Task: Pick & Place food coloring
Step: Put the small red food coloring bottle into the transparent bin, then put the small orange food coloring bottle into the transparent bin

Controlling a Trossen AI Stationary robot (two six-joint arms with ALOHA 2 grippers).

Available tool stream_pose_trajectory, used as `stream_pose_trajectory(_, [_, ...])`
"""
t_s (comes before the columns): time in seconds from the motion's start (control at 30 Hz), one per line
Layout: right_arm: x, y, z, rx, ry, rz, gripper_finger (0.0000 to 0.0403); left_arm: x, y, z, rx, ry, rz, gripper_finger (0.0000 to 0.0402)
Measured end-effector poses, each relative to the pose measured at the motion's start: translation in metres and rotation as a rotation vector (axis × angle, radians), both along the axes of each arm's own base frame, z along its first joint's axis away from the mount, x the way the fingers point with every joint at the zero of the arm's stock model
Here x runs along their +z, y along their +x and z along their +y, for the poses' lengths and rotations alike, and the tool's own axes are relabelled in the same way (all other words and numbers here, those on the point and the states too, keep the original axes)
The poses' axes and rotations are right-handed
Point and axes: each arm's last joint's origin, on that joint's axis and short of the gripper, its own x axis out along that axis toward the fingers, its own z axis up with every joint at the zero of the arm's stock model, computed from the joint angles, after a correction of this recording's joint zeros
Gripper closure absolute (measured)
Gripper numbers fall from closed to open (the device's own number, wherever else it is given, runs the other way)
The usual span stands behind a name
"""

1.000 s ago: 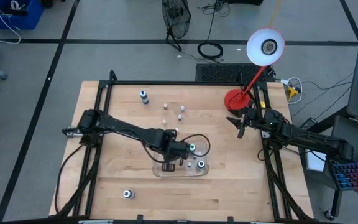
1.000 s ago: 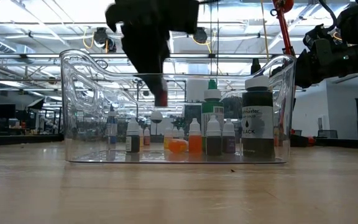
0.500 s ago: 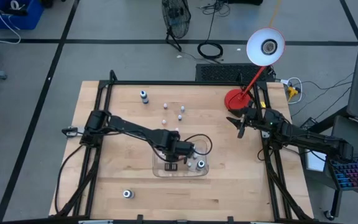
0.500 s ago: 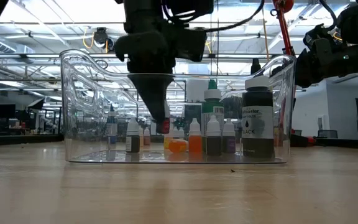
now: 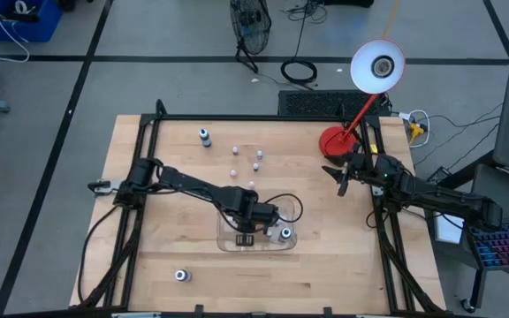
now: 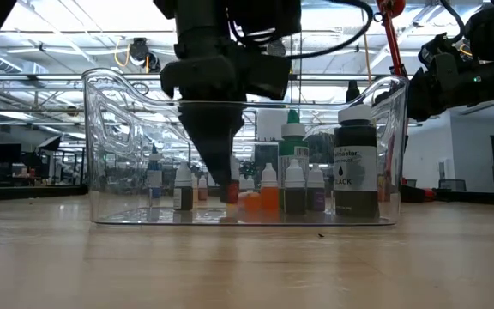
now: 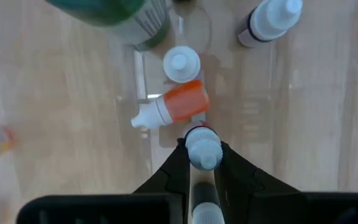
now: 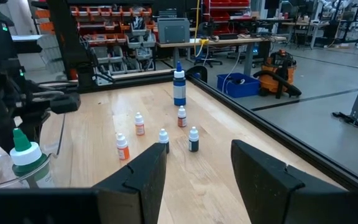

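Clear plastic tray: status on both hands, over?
Left hand shut on small white-capped bottle, low inside tray. Right hand open, waiting. Orange bottle lies beneath.

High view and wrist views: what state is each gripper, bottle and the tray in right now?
left gripper: shut on a small bottle, lowered inside the tray
small bottle: upright, held by its sides
orange bottle: lying on its side in the tray
clear tray: on the table, open-topped
green-capped bottle: upright in the tray
right gripper: open, empty, waiting at the table's right edge
blue bottle: upright on the table
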Motion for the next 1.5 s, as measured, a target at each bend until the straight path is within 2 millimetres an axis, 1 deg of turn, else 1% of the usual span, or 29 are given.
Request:
stream_pose_trajectory(0.1, [0.000,0.000,0.000,0.000,0.000,0.000,0.0232,-0.005,0.001,-0.001,-0.005,-0.003,0.007,0.0351])
stream_pose_trajectory(0.13, [0.000,0.000,0.000,0.000,0.000,0.000,0.0232,-0.006,0.002,-0.001,-0.009,-0.010,0.008,0.0360])
stream_pose_trajectory(0.17, [0.000,0.000,0.000,0.000,0.000,0.001,0.0232,-0.008,0.002,-0.001,-0.011,-0.018,0.014,0.0383])
stream_pose_trajectory(0.23, [0.000,0.000,0.000,0.000,0.000,0.001,0.0232,-0.013,0.003,-0.001,-0.018,-0.019,0.023,0.0401])
stream_pose_trajectory(0.43, [0.000,0.000,0.000,0.000,0.000,-0.001,0.0232,-0.015,0.004,-0.002,-0.019,-0.020,0.026,0.0396])
stream_pose_trajectory(0.57, [0.000,0.000,0.000,0.000,-0.001,-0.001,0.0232,-0.015,0.004,-0.002,-0.025,-0.018,0.026,0.0400])
stream_pose_trajectory(0.67, [0.000,0.000,0.000,0.000,0.000,-0.001,0.0232,-0.012,0.003,-0.001,-0.034,-0.017,0.023,0.0389])
stream_pose_trajectory(0.77, [0.000,0.000,0.000,0.000,-0.001,-0.001,0.0232,0.002,-0.002,-0.001,-0.039,-0.007,0.013,0.0374])
stream_pose_trajectory(0.8, [0.000,0.000,0.000,0.000,-0.001,-0.001,0.0232,0.009,-0.004,-0.001,-0.045,-0.008,-0.001,0.0371])
stream_pose_trajectory(0.93, [0.000,0.000,0.000,0.000,-0.001,-0.001,0.0232,0.046,-0.018,0.002,-0.054,-0.005,-0.053,0.0366])
stream_pose_trajectory(1.03, [0.000,0.000,0.000,0.000,0.000,-0.001,0.0232,0.078,-0.030,0.010,-0.024,0.071,-0.133,0.0365])
stream_pose_trajectory(1.1, [0.000,0.000,0.000,0.000,0.000,0.000,0.0232,0.098,-0.040,0.022,0.040,0.142,-0.172,0.0365])
stream_pose_trajectory(1.17, [0.000,0.000,0.000,0.000,0.000,0.000,0.0232,0.113,-0.051,0.040,0.136,0.192,-0.182,0.0360])
stream_pose_trajectory(1.27, [0.000,0.000,0.000,0.000,0.000,0.001,0.0232,0.123,-0.067,0.074,0.293,0.211,-0.177,0.0332])
stream_pose_trajectory(1.37, [0.000,0.000,0.000,0.000,0.000,0.001,0.0232,0.115,-0.081,0.111,0.427,0.185,-0.138,0.0284])
stream_pose_trajectory(1.43, [0.000,0.000,0.000,0.000,0.000,0.001,0.0232,0.099,-0.086,0.134,0.479,0.161,-0.113,0.0247])
stream_pose_trajectory(1.5, [0.000,0.000,0.000,0.000,0.000,0.001,0.0232,0.083,-0.089,0.152,0.501,0.110,-0.122,0.0211])
